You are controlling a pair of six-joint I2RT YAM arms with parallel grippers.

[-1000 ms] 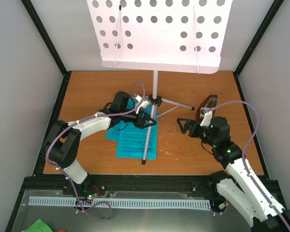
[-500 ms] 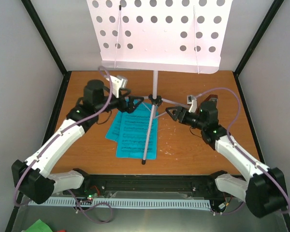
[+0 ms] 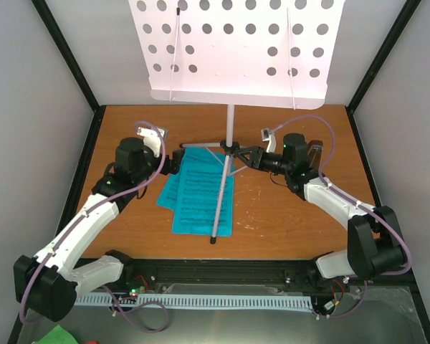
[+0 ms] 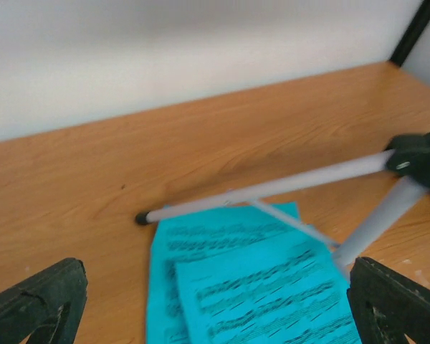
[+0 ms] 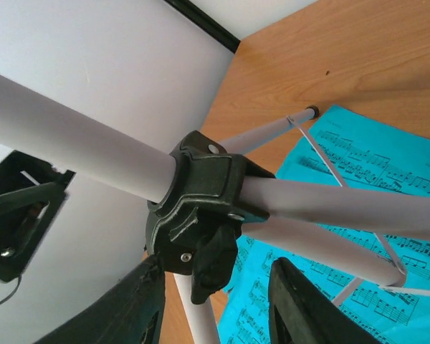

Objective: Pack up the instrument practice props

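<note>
Right arm (image 3: 330,201) closer in, jaws partly open astride the music stand's (image 3: 229,50) hub (image 5: 201,204), clear only wrist-side; left jaws agape.

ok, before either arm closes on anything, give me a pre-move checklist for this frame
1. Right gripper partly open, with the black plastic hub of the silver tripod music stand between its sides: ok.
2. Left gripper open over the bright blue sheet-music pages: ok.
3. Pages free to lift: not ok, the stand's front leg crosses over them.
4. Stand upright on its legs: ok.
5. Small brown metronome reachable: cannot tell, it is mostly hidden behind the right arm.
</note>
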